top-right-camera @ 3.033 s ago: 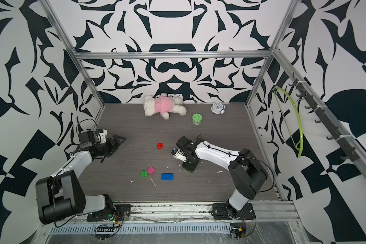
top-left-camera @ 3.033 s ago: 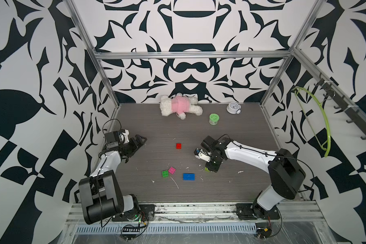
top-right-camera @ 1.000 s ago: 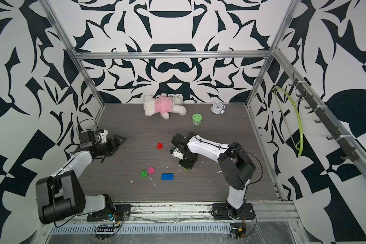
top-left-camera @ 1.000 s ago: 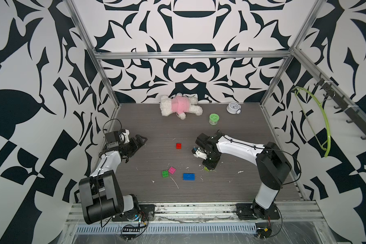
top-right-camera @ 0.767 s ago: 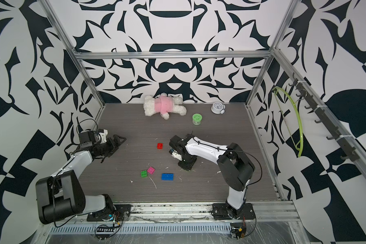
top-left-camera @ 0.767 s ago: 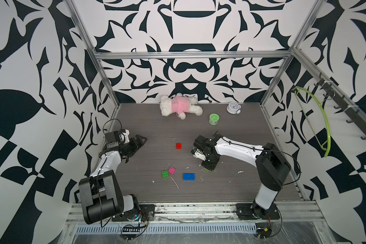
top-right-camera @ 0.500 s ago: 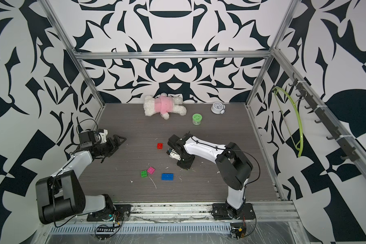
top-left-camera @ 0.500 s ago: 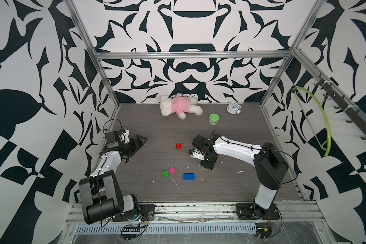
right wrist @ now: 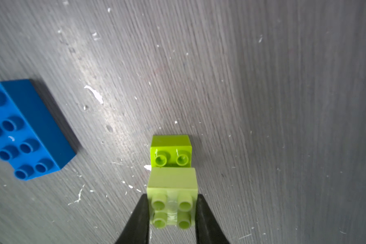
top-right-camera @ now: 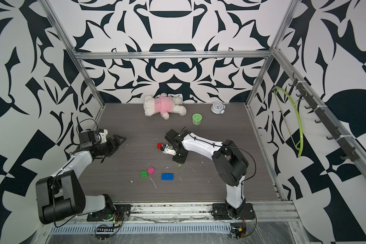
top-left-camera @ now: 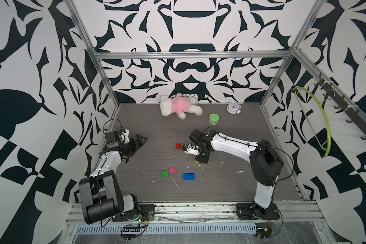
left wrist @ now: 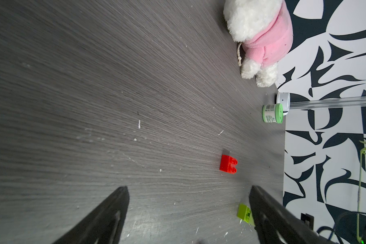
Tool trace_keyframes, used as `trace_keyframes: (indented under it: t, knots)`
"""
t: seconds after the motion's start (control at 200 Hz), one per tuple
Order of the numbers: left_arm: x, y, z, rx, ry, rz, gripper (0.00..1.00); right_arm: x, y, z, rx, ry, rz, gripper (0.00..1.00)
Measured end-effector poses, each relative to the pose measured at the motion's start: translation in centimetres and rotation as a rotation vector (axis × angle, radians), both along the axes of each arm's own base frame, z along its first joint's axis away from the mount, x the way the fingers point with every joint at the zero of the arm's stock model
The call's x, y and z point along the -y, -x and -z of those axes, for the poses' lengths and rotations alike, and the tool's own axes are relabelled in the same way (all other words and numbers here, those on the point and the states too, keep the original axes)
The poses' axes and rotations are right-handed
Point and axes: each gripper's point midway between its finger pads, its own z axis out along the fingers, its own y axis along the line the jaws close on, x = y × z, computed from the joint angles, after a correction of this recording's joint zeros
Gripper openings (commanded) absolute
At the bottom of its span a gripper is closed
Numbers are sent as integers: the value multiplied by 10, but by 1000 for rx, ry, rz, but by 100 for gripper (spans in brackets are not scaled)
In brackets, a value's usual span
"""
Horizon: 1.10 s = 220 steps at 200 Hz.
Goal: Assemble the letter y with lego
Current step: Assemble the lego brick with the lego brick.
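In the right wrist view my right gripper is shut on a pale yellow-green brick, studs toward the camera. A lime brick lies on the floor right against it, and the blue brick lies off to one side. In both top views the right gripper points down mid-floor. The red brick is just to its left. The green, pink and blue bricks lie nearer the front. My left gripper hangs open and empty at the left.
A plush toy, a green-lidded jar and a small clock stand along the back wall. White crumbs dot the dark floor. Metal frame posts and patterned walls close in the sides.
My right gripper has slid leftward over the floor with the pale brick, ending close beside the red brick. The left arm has stayed still.
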Motion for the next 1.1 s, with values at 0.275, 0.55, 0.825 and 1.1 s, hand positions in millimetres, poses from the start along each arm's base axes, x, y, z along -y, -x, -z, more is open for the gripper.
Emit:
trace_keyframes:
  t: [0.275,0.55,0.825,1.1]
  knots:
    - [0,0,0,0,0,0,94,9,-1,-1,3,41,-13,0]
    - [0,0,0,0,0,0,94,7,-2,0,-4,45,-14,0]
    - [0,0,0,0,0,0,94,5,-3,2,-20,58,-15,0]
    - [0,0,0,0,1,1,94,5,-3,2,-27,60,-15,0]
